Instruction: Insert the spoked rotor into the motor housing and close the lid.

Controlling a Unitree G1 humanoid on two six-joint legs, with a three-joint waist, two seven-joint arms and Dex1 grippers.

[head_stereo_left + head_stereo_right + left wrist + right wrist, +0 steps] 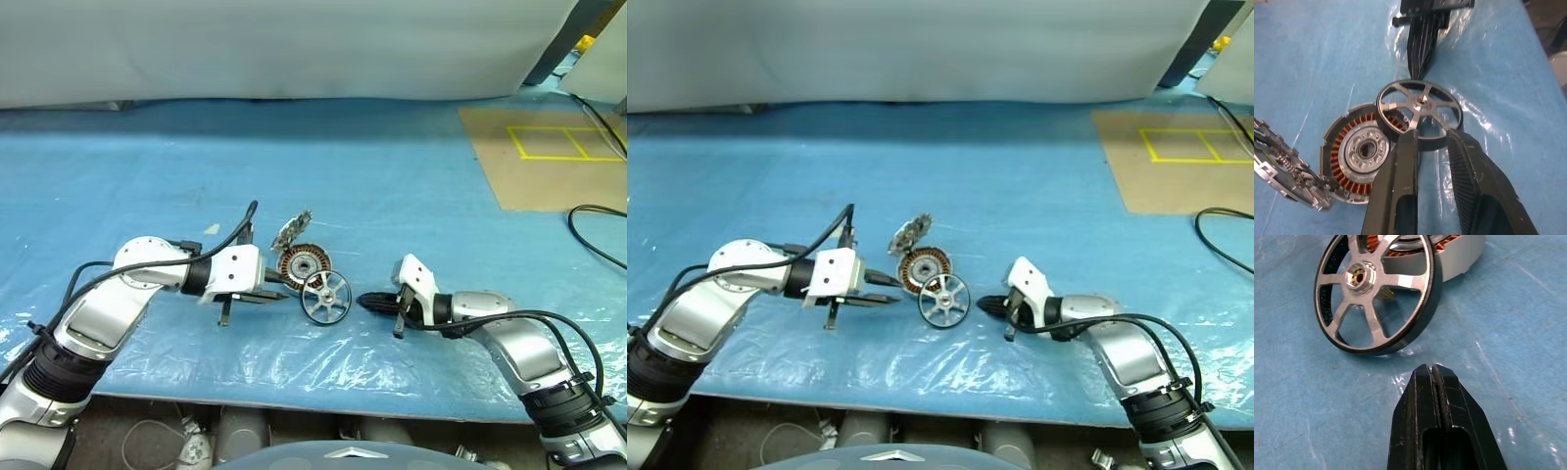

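Note:
The spoked rotor point(325, 297) stands tilted, its lower rim on the blue mat and its upper part leaning on the motor housing point(301, 266), whose copper windings face up. The lid point(291, 232) is propped on edge at the housing's far side. My left gripper point(1432, 139) points at the rotor's near rim from the left with its fingers a narrow gap apart. The rim shows beyond that gap, and I cannot tell whether they touch it. My right gripper point(1434, 369) is shut and empty, aimed at the rotor from the right, a short way off.
A crinkled clear plastic sheet point(323, 362) lies on the mat under and in front of the parts. A brown board with yellow tape point(549, 157) sits at the far right, with a black cable point(598, 235) beside it. The table's front edge is close below the arms.

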